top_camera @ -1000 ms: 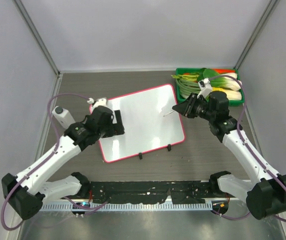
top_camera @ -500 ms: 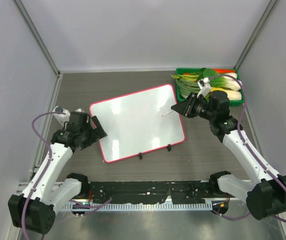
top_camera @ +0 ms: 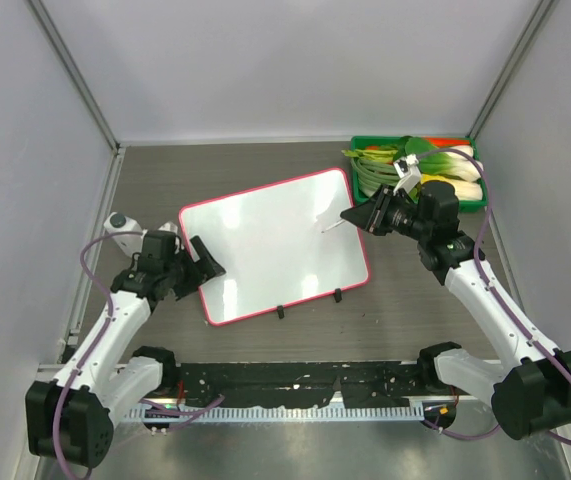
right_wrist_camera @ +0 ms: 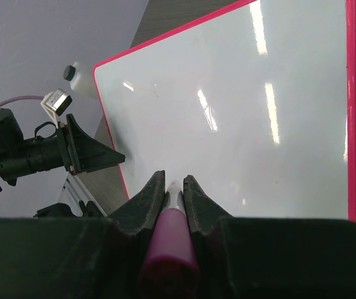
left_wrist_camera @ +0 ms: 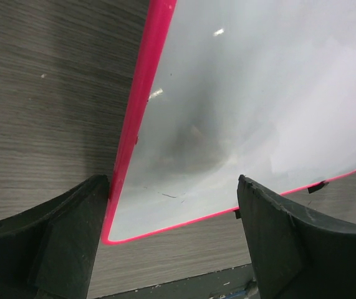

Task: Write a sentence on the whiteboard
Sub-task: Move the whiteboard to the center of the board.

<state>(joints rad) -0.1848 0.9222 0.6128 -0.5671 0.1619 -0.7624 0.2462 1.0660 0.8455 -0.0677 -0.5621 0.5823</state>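
Observation:
The whiteboard [top_camera: 275, 245] lies flat mid-table, pink-framed, with two black clips [top_camera: 279, 311] on its near edge. No pink sentence shows on it; only faint dark scuffs appear in the left wrist view [left_wrist_camera: 171, 196]. My right gripper [top_camera: 357, 217] is shut on a pink marker [right_wrist_camera: 168, 249], whose tip [top_camera: 329, 227] is over the board's right upper part. My left gripper [top_camera: 205, 262] is open and empty at the board's left edge. In the left wrist view its fingers [left_wrist_camera: 53, 249] straddle the board's near-left corner [left_wrist_camera: 112, 237].
A green tray [top_camera: 360, 143] of vegetables stands at the back right, just behind my right gripper. A small white bottle [top_camera: 117, 221] stands left of my left arm. Grey walls close in the table on both sides.
My left gripper drew back off the board's left part to the left, then settled open at the board's left edge. The right arm and marker have not moved.

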